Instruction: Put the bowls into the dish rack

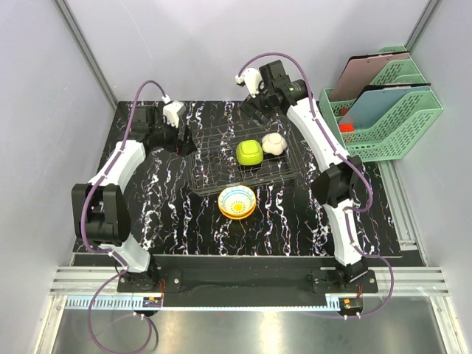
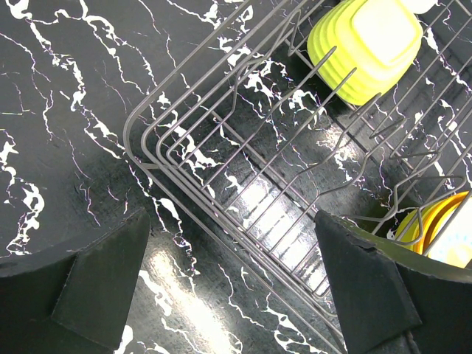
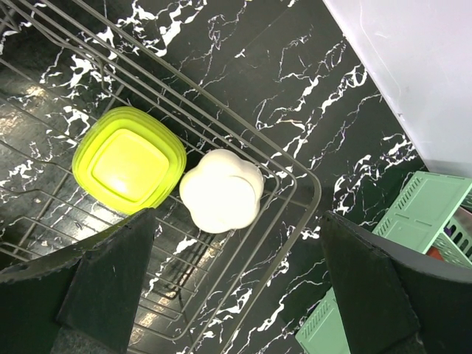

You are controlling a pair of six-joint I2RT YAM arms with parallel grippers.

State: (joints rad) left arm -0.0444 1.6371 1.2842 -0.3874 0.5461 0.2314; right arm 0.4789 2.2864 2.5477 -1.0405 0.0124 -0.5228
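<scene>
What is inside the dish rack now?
A lime green bowl and a white bowl, upturned, side by side in the dish rack. Their insides are hidden. The patterned bowl sits outside.

The low, rectangular dish rack [image 1: 210, 168] of thin metal wire holds two upside-down plastic bowls side by side: a squarish lime green bowl [image 1: 249, 153] and, at its 2 o'clock, a lobed white bowl [image 1: 273, 144]. At the rack's 6 o'clock, just outside it, a round cream bowl [image 1: 237, 202] with an orange rim and patterned inside sits upright.

Orange-rim bowl [image 2: 434, 221] cut off, rt edge, left-wrist view.
</scene>
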